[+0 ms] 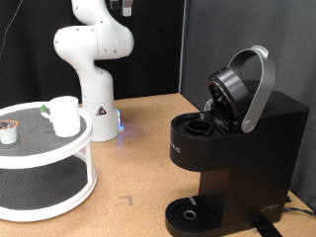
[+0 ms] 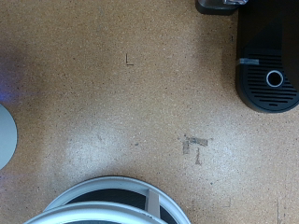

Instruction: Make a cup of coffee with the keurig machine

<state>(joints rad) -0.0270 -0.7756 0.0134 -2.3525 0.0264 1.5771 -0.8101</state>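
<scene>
The cup [image 1: 64,116] stands upright on the top shelf of a white round two-tier rack [image 1: 59,158] at the exterior view's left. The keurig machine [image 1: 232,148] stands at the right with its brew head tilted open and its grey handle [image 1: 259,84] raised. Its pod chamber [image 1: 197,125] is exposed. Its drip tray [image 1: 188,212] holds nothing. The wrist view looks down from high up on the machine [image 2: 266,65] and the rack's rim [image 2: 112,201]. The arm rises out of the exterior view's top. Only a dark piece [image 2: 221,5] at the wrist view's edge may be the gripper.
A small white pod with a brown top [image 1: 9,129] sits on the rack's top shelf, to the left of the cup. The white robot base [image 1: 97,104] stands behind the rack. A wooden tabletop [image 1: 138,148] lies between rack and machine, with a tape scrap [image 2: 196,145] on it.
</scene>
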